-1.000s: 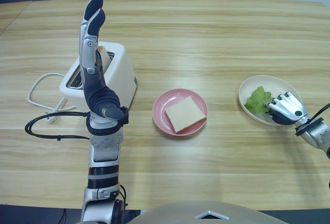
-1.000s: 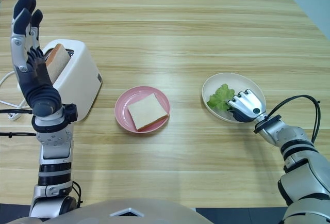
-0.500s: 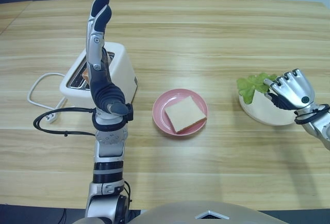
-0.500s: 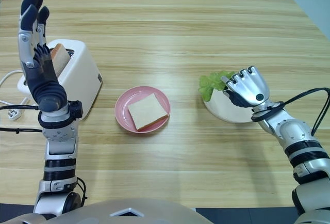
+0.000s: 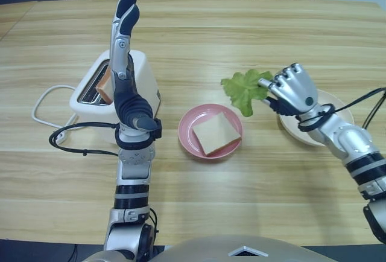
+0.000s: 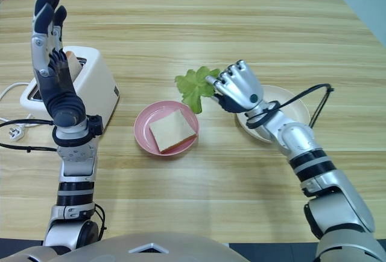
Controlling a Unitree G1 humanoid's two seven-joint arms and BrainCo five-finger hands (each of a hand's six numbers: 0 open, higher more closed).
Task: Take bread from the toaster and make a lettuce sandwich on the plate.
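Note:
A white toaster [image 5: 145,90] stands at the left with a slice of bread [image 5: 104,84] upright in its slot. My left hand [image 5: 125,63] is raised in front of it, fingers straight and open, holding nothing. A pink plate [image 5: 188,134] in the middle carries one slice of bread [image 5: 216,133]. My right hand [image 5: 291,90] is shut on a green lettuce leaf [image 5: 243,87], which hangs in the air just above and to the right of the pink plate.
A cream bowl [image 5: 335,106] sits at the right, behind my right forearm. The toaster's white cord [image 5: 43,107] loops on the table at the far left. A black cable [image 5: 78,148] trails from my left wrist.
My right hand lifted the lettuce out of the cream bowl and carried it left toward the pink plate. My left arm shifted slightly to the right, still raised.

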